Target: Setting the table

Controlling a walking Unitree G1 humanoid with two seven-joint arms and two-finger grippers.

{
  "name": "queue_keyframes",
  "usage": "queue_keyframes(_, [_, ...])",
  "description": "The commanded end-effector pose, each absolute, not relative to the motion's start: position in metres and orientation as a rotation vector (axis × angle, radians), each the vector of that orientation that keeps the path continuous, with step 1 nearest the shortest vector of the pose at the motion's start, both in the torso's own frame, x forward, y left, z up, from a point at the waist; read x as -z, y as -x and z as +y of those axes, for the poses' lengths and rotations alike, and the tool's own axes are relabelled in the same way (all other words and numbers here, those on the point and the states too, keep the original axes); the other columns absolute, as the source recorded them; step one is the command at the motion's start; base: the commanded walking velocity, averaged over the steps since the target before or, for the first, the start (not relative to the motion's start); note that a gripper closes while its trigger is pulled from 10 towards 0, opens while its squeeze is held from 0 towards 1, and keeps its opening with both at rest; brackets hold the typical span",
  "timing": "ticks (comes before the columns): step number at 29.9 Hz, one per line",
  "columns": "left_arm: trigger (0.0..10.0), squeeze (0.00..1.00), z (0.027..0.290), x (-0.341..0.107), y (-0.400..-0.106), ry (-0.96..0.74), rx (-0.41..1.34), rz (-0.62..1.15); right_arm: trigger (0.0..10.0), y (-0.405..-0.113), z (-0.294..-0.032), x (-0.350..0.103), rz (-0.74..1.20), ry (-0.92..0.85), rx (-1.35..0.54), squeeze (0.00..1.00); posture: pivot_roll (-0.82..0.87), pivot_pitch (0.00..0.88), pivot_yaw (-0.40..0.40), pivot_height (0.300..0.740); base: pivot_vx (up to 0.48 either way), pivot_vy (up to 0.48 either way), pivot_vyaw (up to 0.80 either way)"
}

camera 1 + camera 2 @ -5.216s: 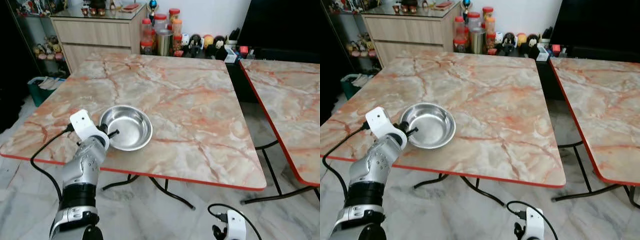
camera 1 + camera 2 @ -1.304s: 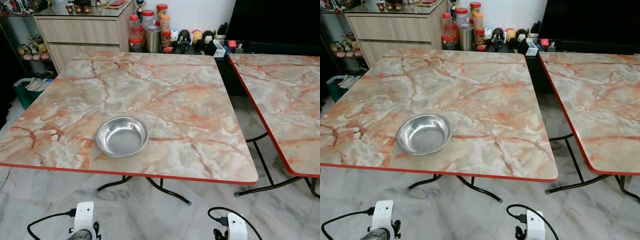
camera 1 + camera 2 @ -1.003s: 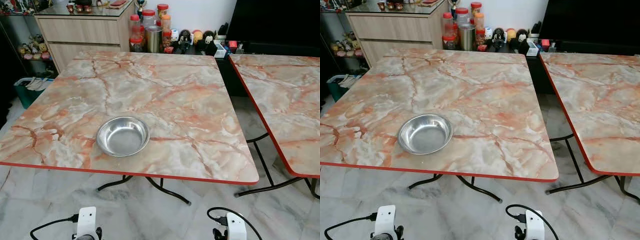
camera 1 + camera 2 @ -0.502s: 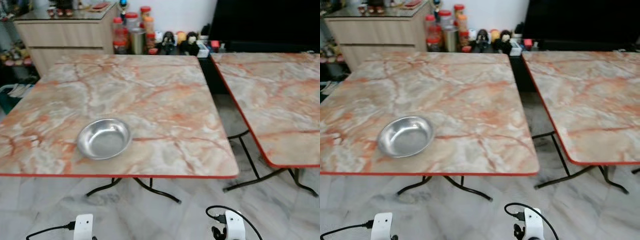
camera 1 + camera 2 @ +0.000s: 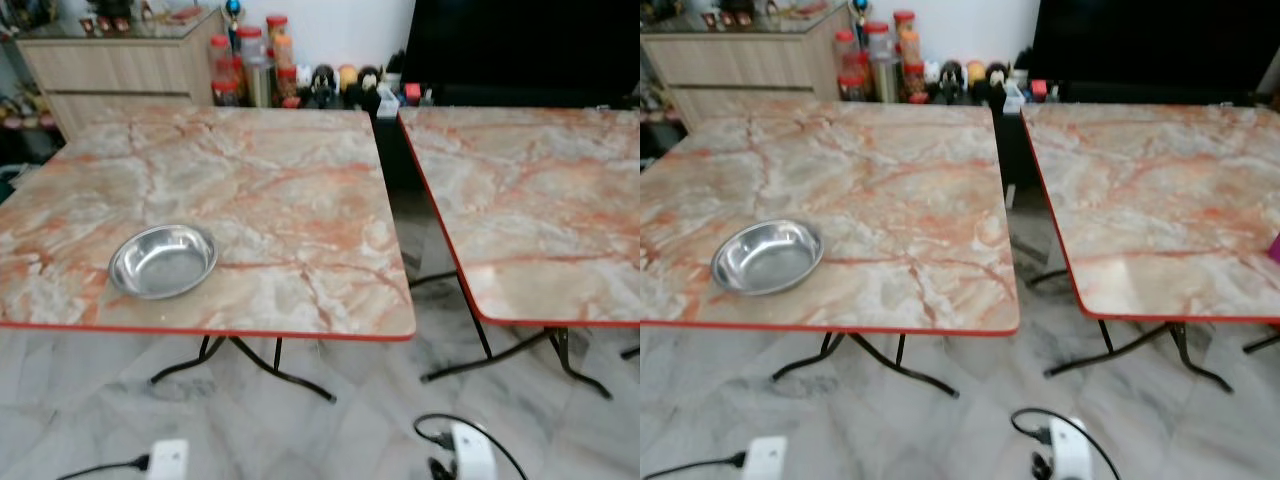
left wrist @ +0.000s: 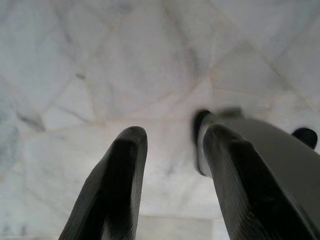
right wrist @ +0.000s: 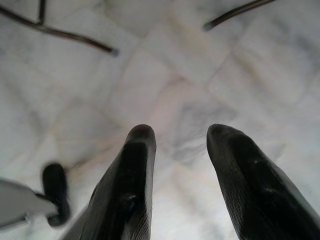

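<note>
A shiny steel bowl (image 5: 162, 260) sits upright and empty near the front left of the marble-patterned table (image 5: 290, 190) with a red edge. Both arms hang low below the table edge. The white top of the left wrist (image 5: 167, 459) and of the right wrist (image 5: 466, 454) show at the bottom of the eye views. In the left wrist view my left gripper (image 6: 172, 137) is open over the marble floor, holding nothing. In the right wrist view my right gripper (image 7: 181, 135) is open above the floor too, also holding nothing.
A second marble table (image 5: 530, 190) stands to the right, with a narrow gap between the two. Jars and figurines (image 5: 300, 75) line the far wall beside a wooden cabinet (image 5: 120, 60). Black table legs (image 5: 240, 360) cross the floor (image 5: 330, 430) underneath.
The view has swung right: the bowl and first table now lie further left and more of the second table shows. Earlier my left gripper was at the bowl's rim; now the arm hangs down.
</note>
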State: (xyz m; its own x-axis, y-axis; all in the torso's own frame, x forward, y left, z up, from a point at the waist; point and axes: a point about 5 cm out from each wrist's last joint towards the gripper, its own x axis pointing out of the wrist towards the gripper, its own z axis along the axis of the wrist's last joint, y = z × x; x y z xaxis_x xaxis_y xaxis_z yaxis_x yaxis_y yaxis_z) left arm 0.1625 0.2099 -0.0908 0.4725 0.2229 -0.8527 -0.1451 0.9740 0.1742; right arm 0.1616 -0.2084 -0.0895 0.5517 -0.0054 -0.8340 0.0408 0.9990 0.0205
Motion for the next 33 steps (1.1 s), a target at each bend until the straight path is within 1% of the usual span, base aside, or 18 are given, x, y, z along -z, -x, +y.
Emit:
queue_keyframes(1, [10.0, 0.00, 0.2207, 0.0913, -0.1566, -0.095, -0.254, 1.075, 10.0, -0.1700, -0.1987, 0.0873, 0.963, -0.042, -0.001, 0.00, 0.05, 0.000, -0.052, 0.740, 0.000, -0.435, 0.70])
queue_keyframes(3, [10.0, 0.00, 0.2200, 0.0920, -0.1552, -0.093, -0.253, 1.079, 10.0, -0.1688, -0.1985, 0.0880, 0.966, -0.070, 0.017, 0.00, 0.06, 0.000, -0.052, 0.740, 0.000, -0.435, 0.33])
queue_keyframes(10, [10.0, 0.00, 0.2193, 0.0925, -0.1543, -0.092, -0.251, 1.082, 10.0, -0.1687, -0.1980, 0.0880, 0.963, -0.075, 0.014, 0.00, 0.05, 0.000, -0.049, 0.740, 0.000, -0.433, 0.00])
queue_keyframes(16, [10.0, 0.00, 0.2184, 0.0934, -0.1527, -0.099, -0.243, 1.093, 10.0, -0.1692, -0.1977, 0.0877, 0.960, -0.058, -0.007, 0.00, 0.05, 0.000, -0.047, 0.740, 0.282, -0.385, 0.00])
queue_keyframes(21, [10.0, 0.00, 0.2181, 0.0942, -0.1509, -0.100, -0.244, 1.102, 10.0, -0.1686, -0.1981, 0.0879, 0.967, -0.042, -0.015, 0.00, 0.05, 0.000, -0.046, 0.740, 0.332, -0.343, 0.69])
queue_keyframes(23, [10.0, 0.00, 0.2177, 0.0949, -0.1495, -0.103, -0.241, 1.109, 10.0, -0.1670, -0.1983, 0.0887, 0.971, -0.067, 0.003, 0.00, 0.05, 0.000, -0.046, 0.740, 0.341, -0.334, 0.00])
queue_keyframes(33, [10.0, 0.00, 0.2158, 0.0950, -0.1500, -0.087, -0.208, 1.104, 10.0, -0.1670, -0.1982, 0.0887, 0.972, -0.064, 0.001, 0.00, 0.06, 0.000, -0.046, 0.740, 0.336, -0.339, 0.00])
